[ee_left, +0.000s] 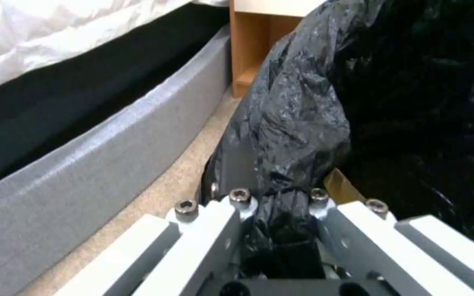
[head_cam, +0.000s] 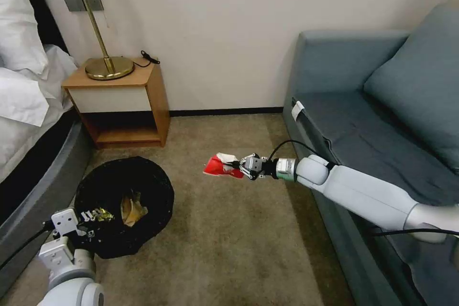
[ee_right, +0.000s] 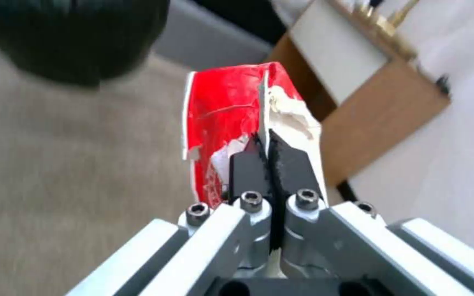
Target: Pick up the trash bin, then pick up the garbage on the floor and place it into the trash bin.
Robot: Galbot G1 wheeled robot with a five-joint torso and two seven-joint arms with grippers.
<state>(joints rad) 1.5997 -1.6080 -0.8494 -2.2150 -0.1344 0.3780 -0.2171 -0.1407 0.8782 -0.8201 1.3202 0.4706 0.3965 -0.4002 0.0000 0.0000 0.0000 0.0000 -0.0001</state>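
The trash bin (head_cam: 124,203), lined with a crinkly black bag, hangs low at the left beside the bed. My left gripper (head_cam: 88,220) is shut on its near rim, with bag plastic (ee_left: 286,135) bunched between the fingers. Inside the bin lie a crumpled brown paper bag (head_cam: 132,209) and a gold-and-dark wrapper (head_cam: 101,214). My right gripper (head_cam: 237,169) is shut on a red snack packet (head_cam: 221,166), held in the air above the carpet, to the right of the bin. Its black pads (ee_right: 248,162) pinch the packet's (ee_right: 228,115) torn edge, and the bin (ee_right: 78,37) is farther off.
A bed (head_cam: 28,119) runs along the left. A wooden nightstand (head_cam: 122,103) with a brass lamp (head_cam: 103,38) stands against the back wall. A blue sofa (head_cam: 382,119) takes the right side. Beige carpet (head_cam: 215,248) lies open between them.
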